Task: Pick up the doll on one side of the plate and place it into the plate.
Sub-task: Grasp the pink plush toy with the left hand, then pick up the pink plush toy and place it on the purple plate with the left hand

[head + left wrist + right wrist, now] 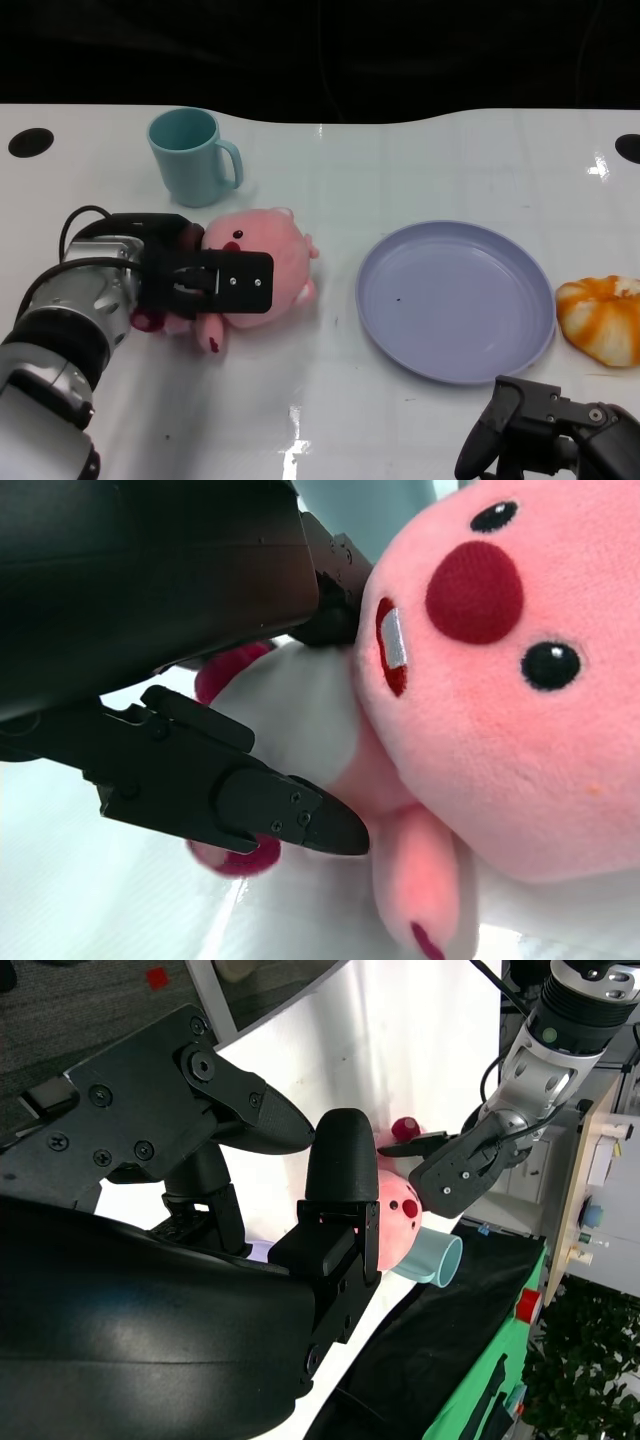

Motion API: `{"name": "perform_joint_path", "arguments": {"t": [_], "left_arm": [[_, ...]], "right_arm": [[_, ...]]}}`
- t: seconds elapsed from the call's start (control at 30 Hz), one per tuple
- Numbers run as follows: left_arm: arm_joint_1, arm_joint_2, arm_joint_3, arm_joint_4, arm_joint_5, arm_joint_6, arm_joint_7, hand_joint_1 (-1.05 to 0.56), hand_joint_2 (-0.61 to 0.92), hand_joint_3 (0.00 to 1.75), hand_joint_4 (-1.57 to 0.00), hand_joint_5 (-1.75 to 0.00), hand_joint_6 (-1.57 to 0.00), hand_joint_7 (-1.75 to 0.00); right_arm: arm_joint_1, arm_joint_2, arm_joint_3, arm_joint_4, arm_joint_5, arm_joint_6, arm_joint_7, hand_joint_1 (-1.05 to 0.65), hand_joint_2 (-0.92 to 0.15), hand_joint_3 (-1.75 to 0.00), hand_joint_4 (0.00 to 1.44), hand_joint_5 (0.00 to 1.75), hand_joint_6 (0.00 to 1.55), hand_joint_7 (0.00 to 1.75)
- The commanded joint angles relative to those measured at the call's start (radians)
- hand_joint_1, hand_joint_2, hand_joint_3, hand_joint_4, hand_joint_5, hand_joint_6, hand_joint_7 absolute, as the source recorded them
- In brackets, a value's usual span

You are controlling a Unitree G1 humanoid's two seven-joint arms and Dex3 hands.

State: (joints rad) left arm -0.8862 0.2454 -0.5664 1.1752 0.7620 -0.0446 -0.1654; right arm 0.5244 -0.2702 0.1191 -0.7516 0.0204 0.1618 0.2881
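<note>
A pink plush doll lies on the white table, to the left of the lavender plate. My left hand lies over the doll's left side and is closing on it. In the left wrist view the black fingers close on either side of the doll, touching its white belly and neck. My right hand sits low at the front right, near the plate's front edge, with its fingers closed and nothing in them. In the right wrist view, the doll and my left hand show in the distance.
A teal mug stands upright behind the doll, close to my left hand. An orange and white plush lies just right of the plate. The table's far edge runs behind the mug.
</note>
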Motion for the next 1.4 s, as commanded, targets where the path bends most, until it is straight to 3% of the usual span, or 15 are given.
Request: {"name": "perform_joint_path", "arguments": {"t": [0.03,0.13,0.23,0.33,0.37,0.4,0.43,0.47,0.5,0.57,0.67,0.73,1.13,1.4], "left_arm": [[0.068,-0.009,-0.024,0.031,-0.002,-0.055,0.036,-0.36,0.90,0.04,-0.73,-1.16,-1.06,-0.05],[0.088,-0.001,-0.031,0.031,0.000,-0.090,0.109,-0.31,0.89,0.07,-0.69,-1.40,-1.16,-0.08],[0.107,0.001,-0.028,0.029,-0.003,-0.096,0.193,-0.24,0.92,0.22,-0.66,-1.55,-1.02,-0.03],[0.123,0.004,-0.010,0.029,-0.025,-0.110,0.263,-0.23,0.92,0.22,-0.66,-1.70,-1.06,-0.05],[0.129,0.007,-0.006,0.027,-0.030,-0.118,0.286,-0.22,0.92,0.21,-0.68,-1.72,-1.08,-0.23],[0.136,0.011,-0.001,0.023,-0.034,-0.129,0.317,-0.21,0.92,0.22,-0.71,-1.74,-0.79,-1.07],[0.142,0.014,0.003,0.022,-0.038,-0.139,0.340,-0.20,0.91,0.22,-0.74,-1.74,-0.69,-1.40],[0.150,0.016,0.019,0.015,-0.052,-0.152,0.366,-0.19,0.92,0.23,-0.77,-1.74,-0.65,-1.60],[0.161,0.019,0.040,0.007,-0.073,-0.172,0.394,-0.18,0.92,0.24,-0.80,-1.75,-0.66,-1.67],[0.181,0.024,0.073,-0.009,-0.108,-0.209,0.428,-0.15,0.91,0.26,-0.84,-1.75,-0.69,-1.73],[0.213,0.036,0.111,-0.045,-0.151,-0.259,0.447,-0.14,0.60,0.90,-0.92,-1.75,-0.72,-1.74],[0.227,0.042,0.127,-0.068,-0.168,-0.266,0.442,-0.15,0.56,1.02,-0.93,-1.75,-0.73,-1.75],[0.386,0.076,0.290,-0.447,-0.326,-0.178,0.275,-0.10,0.45,1.25,-0.95,-1.75,-0.76,-1.75],[0.437,0.083,0.320,-0.701,-0.330,-0.036,0.168,-0.09,0.42,1.27,-0.95,-1.75,-0.74,-1.75]], "right_arm": [[0.000,-0.005,-0.007,-0.015,0.009,0.013,-0.001,-0.23,-0.52,-1.11,0.66,1.72,0.61,1.40],[-0.004,-0.004,-0.011,-0.014,0.016,0.019,0.000,-0.23,-0.52,-1.11,0.66,1.72,0.61,1.40],[-0.008,-0.008,-0.014,-0.005,0.015,0.010,0.002,-0.22,-0.52,-1.11,0.66,1.72,0.61,1.40],[-0.013,-0.010,-0.016,0.003,0.015,0.007,0.005,-0.21,-0.52,-1.11,0.67,1.72,0.61,1.40],[-0.014,-0.010,-0.017,0.004,0.017,0.009,0.005,-0.21,-0.52,-1.11,0.66,1.72,0.60,1.40],[-0.015,-0.010,-0.016,0.003,0.017,0.011,0.005,-0.20,-0.52,-1.12,0.66,1.72,0.60,1.40],[-0.016,-0.009,-0.016,0.004,0.017,0.012,0.005,-0.20,-0.52,-1.12,0.66,1.72,0.60,1.40],[-0.017,-0.009,-0.015,0.004,0.016,0.011,0.005,-0.20,-0.52,-1.12,0.66,1.72,0.60,1.40],[-0.018,-0.009,-0.015,0.004,0.015,0.013,0.005,-0.19,-0.52,-1.12,0.66,1.72,0.61,1.40],[-0.019,-0.009,-0.015,0.004,0.014,0.015,0.004,-0.19,-0.52,-1.12,0.66,1.72,0.61,1.40],[-0.021,-0.010,-0.017,0.008,0.015,0.013,0.005,-0.19,-0.51,-1.13,0.66,1.73,0.60,1.40],[-0.022,-0.010,-0.019,0.013,0.018,0.007,0.007,-0.19,-0.51,-1.13,0.66,1.73,0.60,1.40],[-0.026,-0.010,-0.026,0.029,0.027,0.004,0.017,-0.18,-0.52,-1.12,0.65,1.73,0.60,1.40],[-0.031,-0.011,-0.024,0.037,0.014,0.002,0.018,-0.19,-0.53,-1.11,0.65,1.72,0.60,1.39]]}}
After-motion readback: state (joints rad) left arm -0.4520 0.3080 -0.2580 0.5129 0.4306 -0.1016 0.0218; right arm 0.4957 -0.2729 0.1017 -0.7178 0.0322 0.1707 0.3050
